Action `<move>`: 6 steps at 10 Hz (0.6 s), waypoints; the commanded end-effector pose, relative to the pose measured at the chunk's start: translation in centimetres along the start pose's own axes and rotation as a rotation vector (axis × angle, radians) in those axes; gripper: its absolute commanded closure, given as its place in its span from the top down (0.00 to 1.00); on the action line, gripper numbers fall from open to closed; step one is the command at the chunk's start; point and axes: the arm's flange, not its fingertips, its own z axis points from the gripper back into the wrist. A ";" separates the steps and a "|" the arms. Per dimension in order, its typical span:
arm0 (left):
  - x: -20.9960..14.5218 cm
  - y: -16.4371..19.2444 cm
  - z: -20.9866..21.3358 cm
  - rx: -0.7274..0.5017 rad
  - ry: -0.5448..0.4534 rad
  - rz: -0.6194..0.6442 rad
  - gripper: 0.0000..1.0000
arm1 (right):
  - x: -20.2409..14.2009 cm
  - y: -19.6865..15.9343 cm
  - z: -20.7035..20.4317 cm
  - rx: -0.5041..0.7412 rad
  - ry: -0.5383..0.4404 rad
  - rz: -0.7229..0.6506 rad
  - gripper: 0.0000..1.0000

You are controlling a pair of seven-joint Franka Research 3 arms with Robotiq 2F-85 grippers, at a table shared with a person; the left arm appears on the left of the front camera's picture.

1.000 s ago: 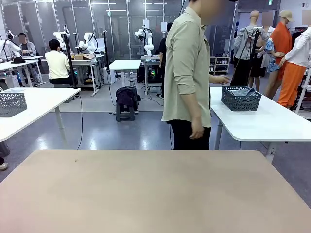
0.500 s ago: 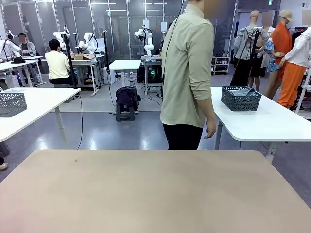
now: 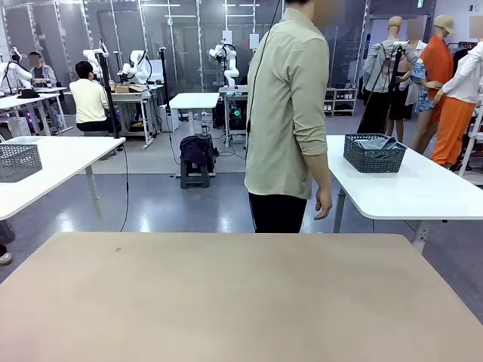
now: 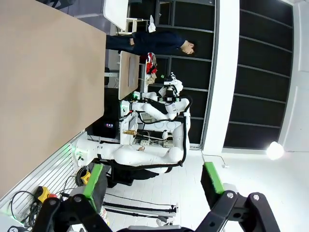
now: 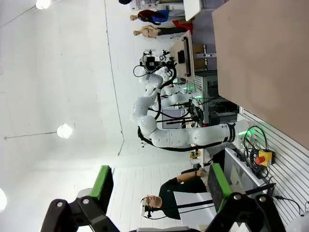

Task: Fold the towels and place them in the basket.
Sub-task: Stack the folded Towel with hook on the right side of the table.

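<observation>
- Front view: the basket, a grey towel inside, sits on a white side table beyond the person, probably awaiting handover.
- Left wrist view: left gripper, jaws apart, holds nothing, raised away from the tan table.
- Right wrist view: right gripper, jaws apart, likewise parked.

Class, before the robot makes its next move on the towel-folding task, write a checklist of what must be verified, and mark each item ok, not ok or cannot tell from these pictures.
1. Left tool open and holding nothing: ok.
2. Right tool open and holding nothing: ok.
3. Towels within reach on the brown work table: not ok; none lies on it.
4. Basket on the work table: not ok; it stands on the white side table behind, with grey cloth inside.
5. Person ready to take part: not ok; the person stands side-on at the far edge, hand hanging empty.
6. Whether the cloth in the basket is folded: cannot tell.
</observation>
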 end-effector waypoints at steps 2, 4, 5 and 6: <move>-0.1 -0.2 -0.1 0.015 -0.019 -0.006 1.00 | 0.0 0.0 -0.2 -0.002 0.003 -0.002 1.00; -0.1 -0.2 -0.1 0.015 -0.019 -0.006 1.00 | 0.0 0.0 -0.2 -0.002 0.003 -0.002 1.00; -0.1 -0.2 -0.1 0.015 -0.019 -0.006 1.00 | 0.0 0.0 -0.2 -0.002 0.003 -0.002 1.00; -0.1 -0.2 -0.1 0.015 -0.019 -0.006 1.00 | 0.0 0.0 -0.2 -0.002 0.003 -0.002 1.00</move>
